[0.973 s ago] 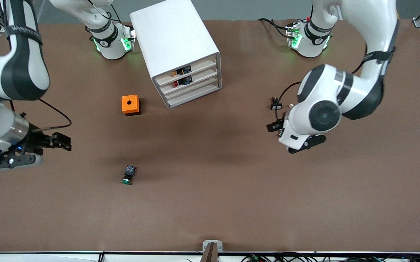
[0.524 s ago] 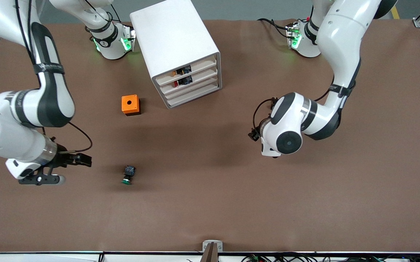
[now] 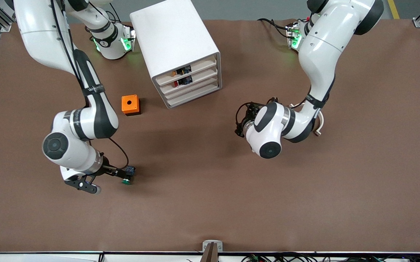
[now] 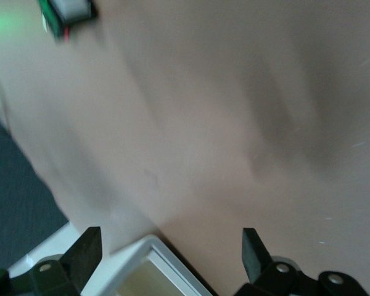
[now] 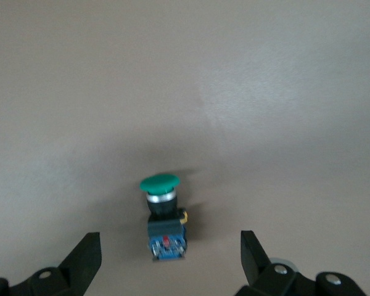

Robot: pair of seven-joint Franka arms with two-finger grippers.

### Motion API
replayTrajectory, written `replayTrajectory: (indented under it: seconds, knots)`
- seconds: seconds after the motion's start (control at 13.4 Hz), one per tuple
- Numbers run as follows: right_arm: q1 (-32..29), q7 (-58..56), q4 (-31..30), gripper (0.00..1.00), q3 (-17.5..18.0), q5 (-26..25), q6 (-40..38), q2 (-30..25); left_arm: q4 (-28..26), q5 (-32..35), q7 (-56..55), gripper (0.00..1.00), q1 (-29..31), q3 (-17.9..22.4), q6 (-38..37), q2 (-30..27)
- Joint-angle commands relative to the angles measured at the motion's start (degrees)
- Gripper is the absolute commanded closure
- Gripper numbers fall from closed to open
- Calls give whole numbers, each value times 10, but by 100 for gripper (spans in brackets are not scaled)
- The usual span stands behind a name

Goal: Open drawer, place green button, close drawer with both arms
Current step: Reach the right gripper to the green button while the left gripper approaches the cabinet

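The white cabinet (image 3: pixel 173 40) stands near the robots' bases; its third drawer (image 3: pixel 193 89) is shut. The green-capped button (image 3: pixel 127 175) lies on its side on the brown table, nearer the front camera than the cabinet. My right gripper (image 3: pixel 121 175) is coming down over the button, open. In the right wrist view the button (image 5: pixel 164 216) lies between the open fingers (image 5: pixel 89 250), untouched. My left gripper (image 3: pixel 239 123) is open and empty, above the table in front of the cabinet. A corner of the cabinet (image 4: pixel 149 265) shows in the left wrist view.
An orange box with a round hole (image 3: pixel 130 104) sits between the button and the cabinet. The cabinet's top two drawers hold small parts (image 3: pixel 182 75). A lit green module (image 4: pixel 66 11) shows in the left wrist view.
My right gripper has swept across the table to the button and is now above it. My left gripper has swung toward the cabinet's front. The button and the drawers have not moved.
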Motion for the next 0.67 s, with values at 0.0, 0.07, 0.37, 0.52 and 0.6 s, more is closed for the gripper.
replayTrajectory:
  seconds: [0.0, 0.07, 0.37, 0.52, 0.6]
  knots:
    - [10, 40, -24, 0, -2, 6, 65, 27, 16, -63, -69, 0, -11, 2, -6, 23]
    - [10, 43, -24, 0, -1, 14, 72, 35, 16, -71, -70, 0, -11, 2, -6, 25]
    - [13, 45, -25, 1, 0, 35, 103, 64, 15, -112, -172, 2, -49, 3, -6, 36]
    - [14, 39, -24, 19, 0, 45, 96, 62, 17, -164, -250, 2, -48, 3, -3, 44]
    - [15, 38, -24, 35, 1, 45, 87, 61, 17, -185, -273, 3, -49, 4, -2, 44]
